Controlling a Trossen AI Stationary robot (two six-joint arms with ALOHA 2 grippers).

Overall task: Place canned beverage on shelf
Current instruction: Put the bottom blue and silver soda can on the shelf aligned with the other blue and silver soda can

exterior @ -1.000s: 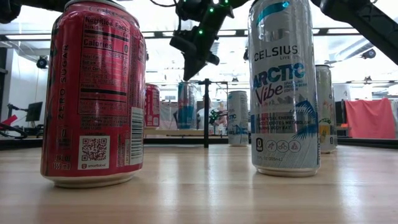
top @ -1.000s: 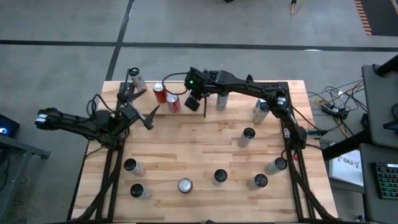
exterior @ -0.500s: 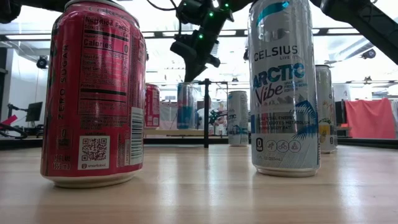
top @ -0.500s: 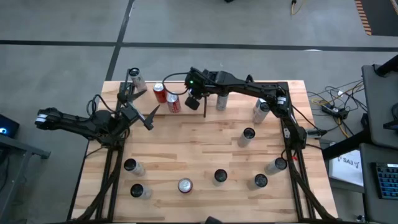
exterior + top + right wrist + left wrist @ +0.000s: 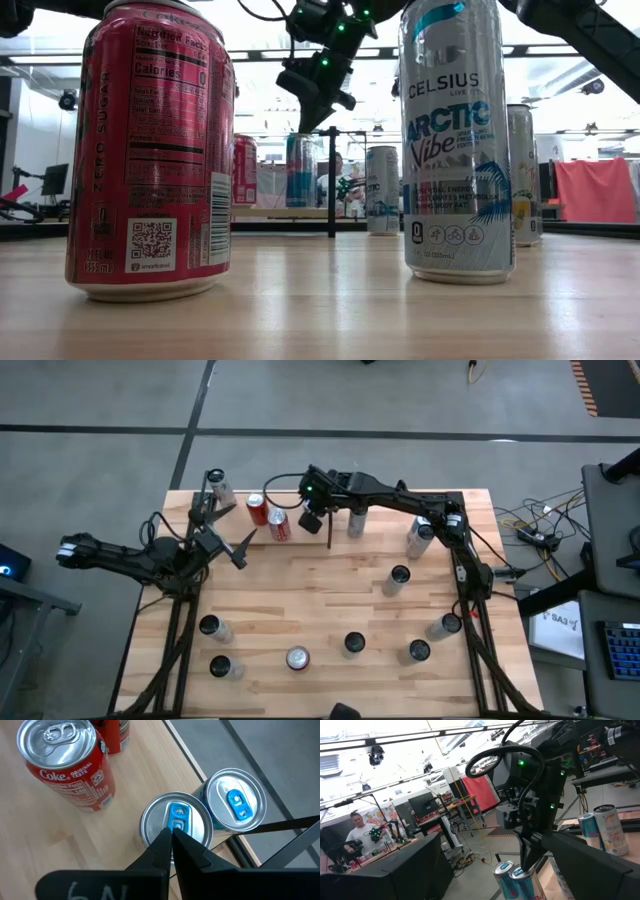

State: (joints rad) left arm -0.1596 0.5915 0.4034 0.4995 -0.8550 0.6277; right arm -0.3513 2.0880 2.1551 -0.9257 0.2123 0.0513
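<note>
— Where is the can?

— The blue-tabbed can (image 5: 152, 822) stands upright on the shelf (image 5: 275, 212) at the table's far edge, just beside a second blue-tabbed can (image 5: 235, 802), with a Coke can (image 5: 60, 760) near.

— And the right gripper (image 5: 171, 832)?

— Over that can's lid, fingers pressed together, holding nothing. Whether the tips touch the lid I cannot tell.

— The left?

— The left gripper (image 5: 228, 532) hangs at the table's left side, spread wide, empty.

Near red can (image 5: 150, 150) (top cropped)
</note>
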